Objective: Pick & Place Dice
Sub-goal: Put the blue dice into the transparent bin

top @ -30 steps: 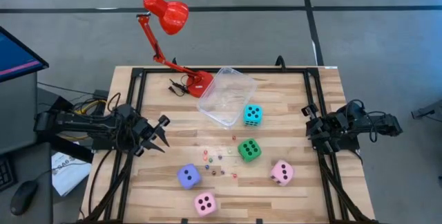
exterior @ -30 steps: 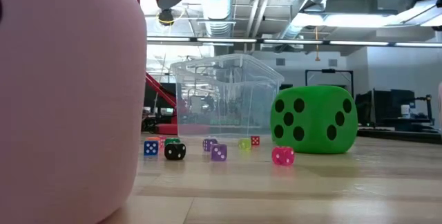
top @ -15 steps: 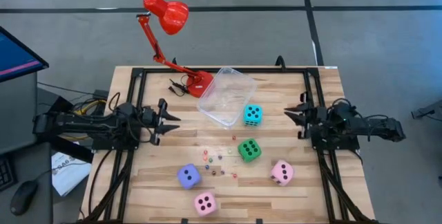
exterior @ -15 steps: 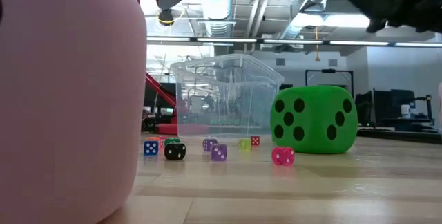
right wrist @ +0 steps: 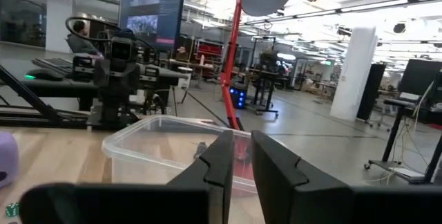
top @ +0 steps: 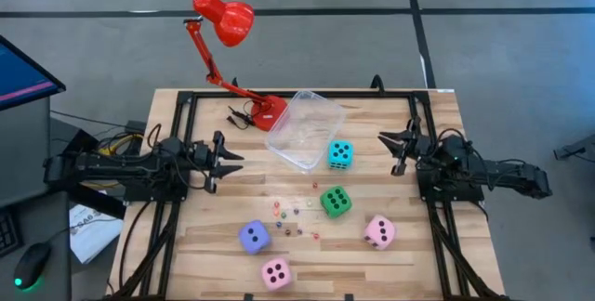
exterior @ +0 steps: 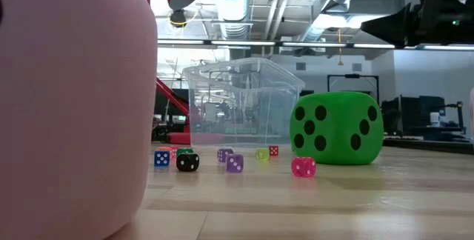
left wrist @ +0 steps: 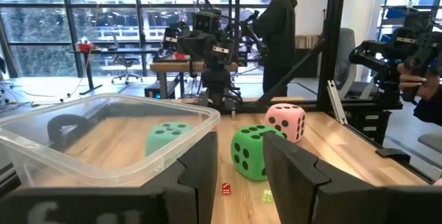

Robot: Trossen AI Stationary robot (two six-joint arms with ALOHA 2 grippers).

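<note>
A pink die fills the low view's left side, cut off by the edges. The tiny dice are too small from above to read pips.

Overhead, table-level and wrist cameras share the tub

Tub is set at table centre, toward 12 o'clock; lamp base touches its 10 o'clock side. One die sits at tub's 4 o'clock, another at 6 o'clock of that. Tiny dice are scattered betw. tub & near edge. L gripper is at 9 o'clock of tub, R gripper at 3 o'clock.
</note>
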